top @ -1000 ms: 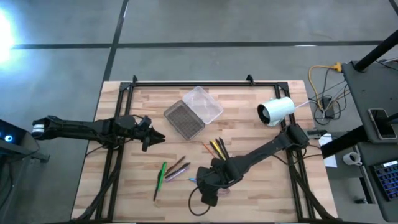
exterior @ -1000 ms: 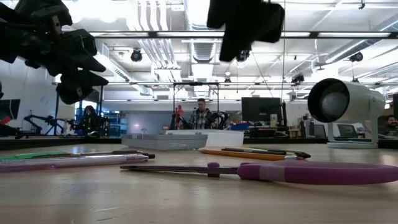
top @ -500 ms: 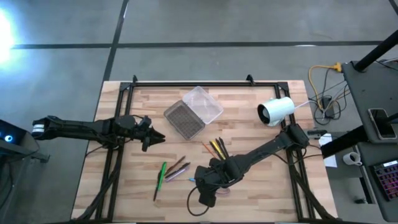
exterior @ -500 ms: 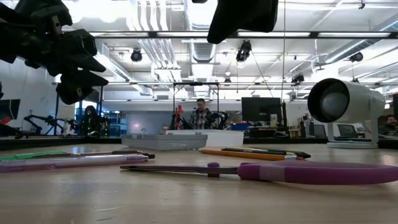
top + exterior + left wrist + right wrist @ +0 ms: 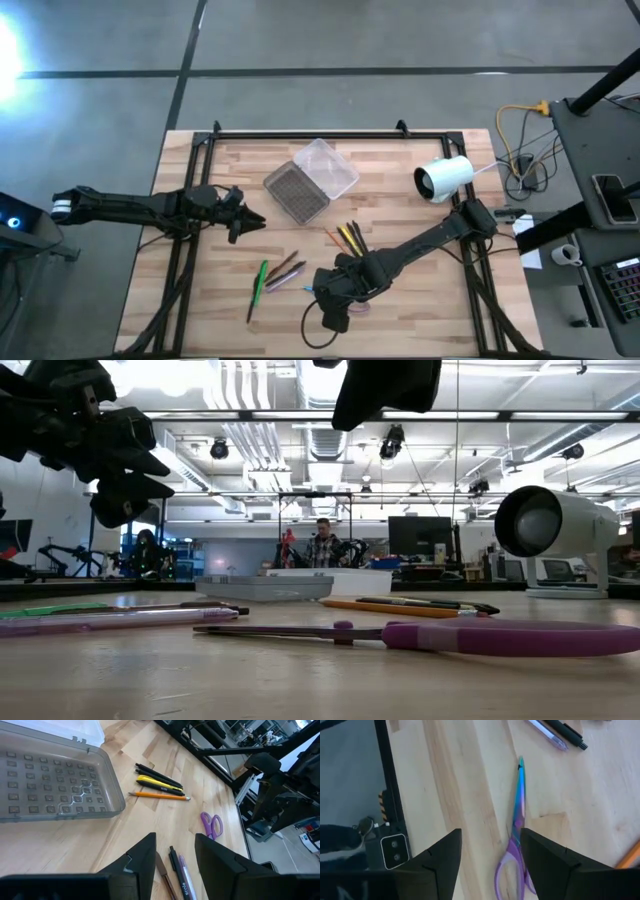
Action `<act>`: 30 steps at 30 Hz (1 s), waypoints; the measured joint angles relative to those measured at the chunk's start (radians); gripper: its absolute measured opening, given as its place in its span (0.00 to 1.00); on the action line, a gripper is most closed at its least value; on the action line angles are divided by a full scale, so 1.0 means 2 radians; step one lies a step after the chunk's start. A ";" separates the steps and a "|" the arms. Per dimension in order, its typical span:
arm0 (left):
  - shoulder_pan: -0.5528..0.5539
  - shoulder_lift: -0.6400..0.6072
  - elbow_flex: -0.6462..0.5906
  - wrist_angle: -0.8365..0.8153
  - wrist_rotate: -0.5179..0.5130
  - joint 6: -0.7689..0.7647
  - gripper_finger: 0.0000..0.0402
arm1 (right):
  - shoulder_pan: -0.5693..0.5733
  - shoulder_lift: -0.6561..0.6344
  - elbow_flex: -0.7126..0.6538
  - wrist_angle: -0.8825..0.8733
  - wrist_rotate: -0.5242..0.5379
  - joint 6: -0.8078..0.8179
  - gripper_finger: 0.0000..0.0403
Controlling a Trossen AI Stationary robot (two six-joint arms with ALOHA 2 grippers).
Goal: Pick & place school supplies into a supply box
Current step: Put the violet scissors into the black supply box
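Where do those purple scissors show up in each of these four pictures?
High view: mostly hidden under the right claw, near the table's front edge.
Low view: the scissors lie flat in the foreground, handles to the right.
Left wrist view: scissors past the pencils.
Right wrist view: scissors between the open fingers.
Shared landmark: the orange pencil nearby.

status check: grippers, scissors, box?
Right gripper open, above the scissors, no contact. Left gripper open, idle near the supply box. Box open, nothing inside; pens on the table. Nothing in the way.
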 joint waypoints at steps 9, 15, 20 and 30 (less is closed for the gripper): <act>0.000 0.000 0.000 0.000 0.000 0.000 0.30 | -0.002 0.000 0.000 -0.050 0.001 -0.085 0.48; 0.000 0.000 0.000 0.000 -0.002 0.000 0.30 | -0.023 -0.001 -0.001 -0.147 0.038 -0.113 0.48; 0.001 0.004 0.000 0.024 -0.055 -0.004 0.30 | -0.062 -0.002 -0.017 -0.154 0.020 -0.123 0.48; 0.003 0.006 0.002 0.049 -0.056 -0.037 0.30 | -0.071 -0.003 -0.021 -0.128 0.003 -0.132 0.48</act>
